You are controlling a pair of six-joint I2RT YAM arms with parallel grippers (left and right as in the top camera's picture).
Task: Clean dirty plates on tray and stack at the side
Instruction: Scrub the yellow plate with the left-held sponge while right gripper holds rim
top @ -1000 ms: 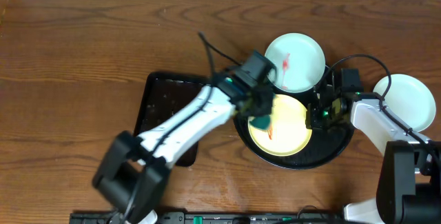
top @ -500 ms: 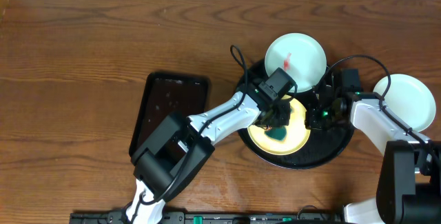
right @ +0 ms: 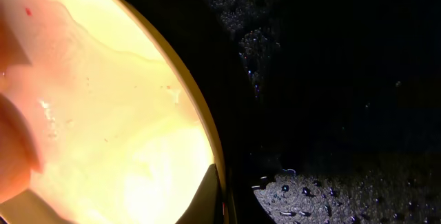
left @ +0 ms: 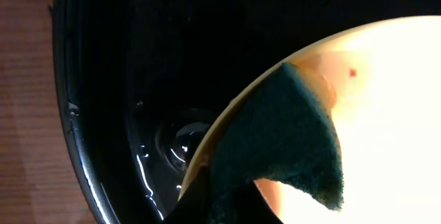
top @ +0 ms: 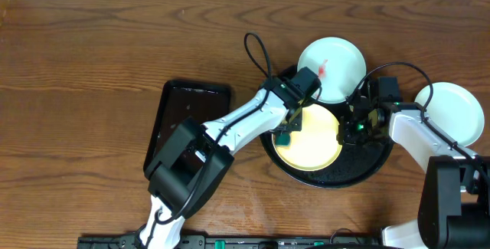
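We see the yellow plate [top: 314,138] lying flat and face up inside the round black tray [top: 331,181]. Being round, it has no long axis. A thin reddish film of water lies across it in the right wrist view.

The left gripper [top: 287,129] sits over the plate's 9 o'clock edge, clamped on a dark green sponge [left: 282,141]. In the left wrist view the sponge's corner points to 12 o'clock and rests on the plate, with a red speck [left: 352,73] just beside it at 2 o'clock.

The right gripper [top: 351,129] is at the plate's 3 o'clock rim. Its jaws are shut.

A mint-white plate [top: 333,73] sits at the tray's 12 o'clock edge, overlapping the rim. Its red streak [top: 323,68] runs roughly 1 to 7 o'clock. A second mint-white plate [top: 450,111] lies on the bare wood table [top: 92,50] at 3 o'clock, well apart from the tray. A rectangular black tray [top: 180,115] lies at 9 o'clock, partly under the left arm.
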